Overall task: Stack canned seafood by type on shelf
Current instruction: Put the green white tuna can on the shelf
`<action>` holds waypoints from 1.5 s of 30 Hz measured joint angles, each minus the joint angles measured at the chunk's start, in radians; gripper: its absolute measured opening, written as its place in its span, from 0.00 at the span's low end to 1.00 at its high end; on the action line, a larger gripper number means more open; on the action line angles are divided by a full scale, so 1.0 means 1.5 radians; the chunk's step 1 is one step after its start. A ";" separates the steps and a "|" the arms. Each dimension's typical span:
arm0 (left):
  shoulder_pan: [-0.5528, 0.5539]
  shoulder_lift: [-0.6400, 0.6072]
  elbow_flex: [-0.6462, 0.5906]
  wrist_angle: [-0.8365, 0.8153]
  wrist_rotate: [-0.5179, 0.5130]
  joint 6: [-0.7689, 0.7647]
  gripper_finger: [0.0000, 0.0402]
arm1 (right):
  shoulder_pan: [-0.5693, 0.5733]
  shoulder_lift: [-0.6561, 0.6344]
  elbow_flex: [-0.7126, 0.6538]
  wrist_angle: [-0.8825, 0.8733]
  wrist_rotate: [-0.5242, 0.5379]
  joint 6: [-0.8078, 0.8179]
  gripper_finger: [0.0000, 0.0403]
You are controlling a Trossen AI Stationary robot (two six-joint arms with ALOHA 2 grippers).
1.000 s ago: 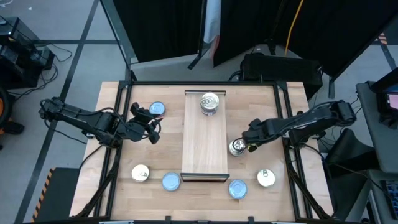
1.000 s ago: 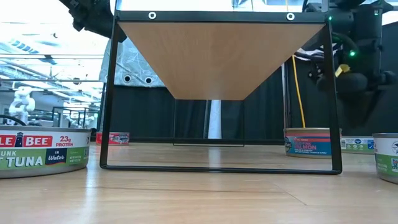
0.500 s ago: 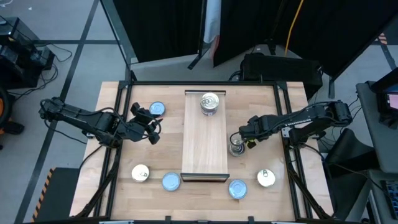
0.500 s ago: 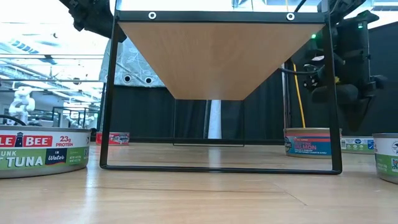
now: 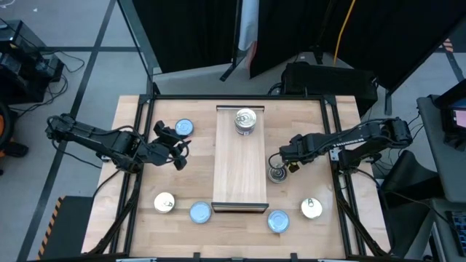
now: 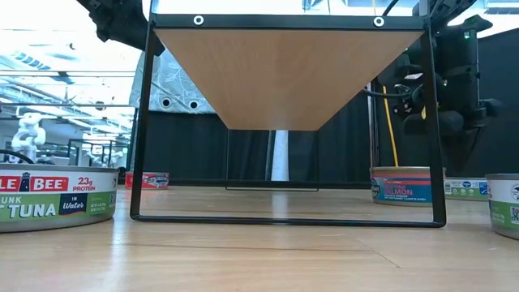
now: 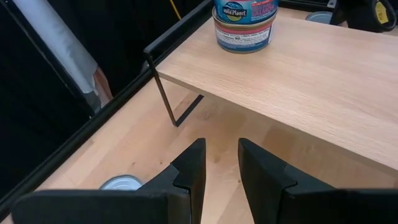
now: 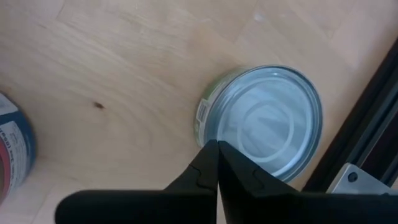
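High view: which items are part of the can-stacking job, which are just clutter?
Job:
- shelf
- can on the shelf
- silver can by the right claw
- five other cans on the table, e.g. blue-top can

Clutter:
- yellow cable
- black curtains

**Colours on my table**

My two arms are dark, near black, and so are my fingers (image 7: pixel 186 180). The shelf (image 5: pixel 239 164) is pale wood grain with a dark front edge on a black frame, and the table (image 5: pixel 138 145) under it is light wood planks. The tin on the shelf (image 7: pixel 244 25) wears a blue label with a pink-red band; its top is silver. Below my right gripper (image 8: pixel 217 163) sits a silver-topped can (image 8: pixel 264 121) with a green side. The salmon tin (image 6: pixel 401 185) is blue, the tuna tin (image 6: pixel 53 199) green, red and white
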 joint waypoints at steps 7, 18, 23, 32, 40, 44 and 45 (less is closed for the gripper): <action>0.000 0.000 0.000 0.000 0.000 0.000 0.24 | 0.000 0.034 0.000 0.006 0.001 -0.004 0.00; 0.000 0.000 0.000 0.000 0.005 0.000 0.24 | 0.000 0.050 0.000 0.021 0.001 -0.015 0.00; 0.000 0.000 0.000 0.000 0.005 0.000 0.24 | 0.000 0.035 0.000 0.029 -0.004 -0.015 0.00; 0.000 0.000 0.000 0.000 0.005 0.000 0.24 | 0.000 0.025 0.000 0.028 -0.003 -0.017 0.00; 0.000 0.000 0.000 -0.001 0.010 0.000 0.24 | 0.000 0.025 0.000 0.034 -0.002 -0.017 0.00; 0.000 0.000 0.000 0.000 0.018 0.000 0.24 | 0.000 0.025 0.000 0.038 -0.002 -0.017 0.00; 0.000 0.000 0.000 -0.001 0.018 0.000 0.24 | 0.000 0.025 0.000 0.040 -0.002 -0.017 0.00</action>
